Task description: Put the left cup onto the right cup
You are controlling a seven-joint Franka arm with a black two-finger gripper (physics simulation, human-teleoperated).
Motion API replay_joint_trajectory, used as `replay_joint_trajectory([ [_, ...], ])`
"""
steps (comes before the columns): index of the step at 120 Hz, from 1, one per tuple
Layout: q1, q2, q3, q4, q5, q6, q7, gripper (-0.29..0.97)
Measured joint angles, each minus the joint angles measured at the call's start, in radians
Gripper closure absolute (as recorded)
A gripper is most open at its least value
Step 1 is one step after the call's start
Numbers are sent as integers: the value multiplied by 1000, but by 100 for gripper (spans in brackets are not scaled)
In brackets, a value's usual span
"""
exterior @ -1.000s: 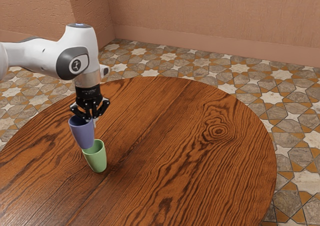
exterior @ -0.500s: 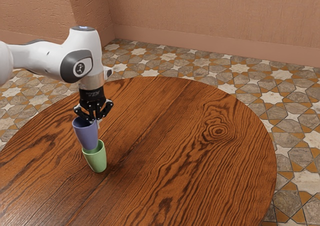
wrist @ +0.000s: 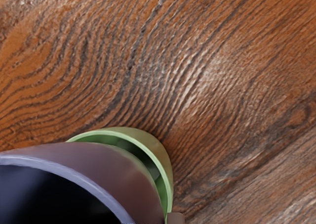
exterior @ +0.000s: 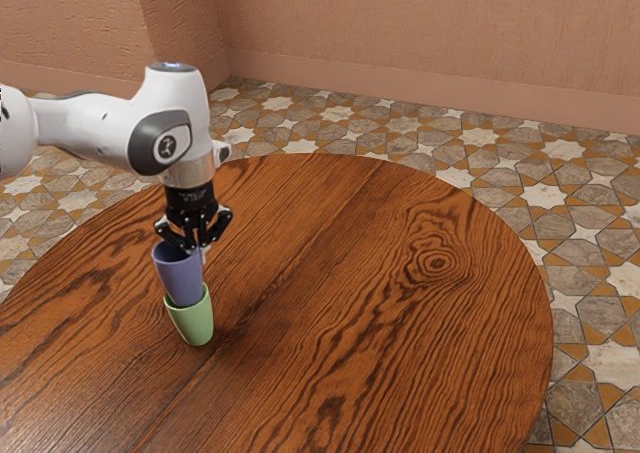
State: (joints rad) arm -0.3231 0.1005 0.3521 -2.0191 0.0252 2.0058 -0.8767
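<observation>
One purple cup [exterior: 181, 278], one green cup [exterior: 192, 320]

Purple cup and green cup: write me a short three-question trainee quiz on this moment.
1. True or false: the purple cup's lower end is inside the green cup.
2. The gripper is: A open; B shut on the purple cup; C shut on the green cup.
3. Fill in: the green cup stands ____ on the table.
Key: 1 true; 2 B; 3 upright.
</observation>
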Motion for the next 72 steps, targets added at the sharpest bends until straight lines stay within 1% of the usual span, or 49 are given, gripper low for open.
replay_joint_trajectory([
  [63, 2, 10, 1, -16, -14, 24, -2, 78],
  [65, 2, 10, 1, -16, -14, 24, -2, 78],
  [72, 2, 11, 1, -18, -16, 25, -1, 65],
])
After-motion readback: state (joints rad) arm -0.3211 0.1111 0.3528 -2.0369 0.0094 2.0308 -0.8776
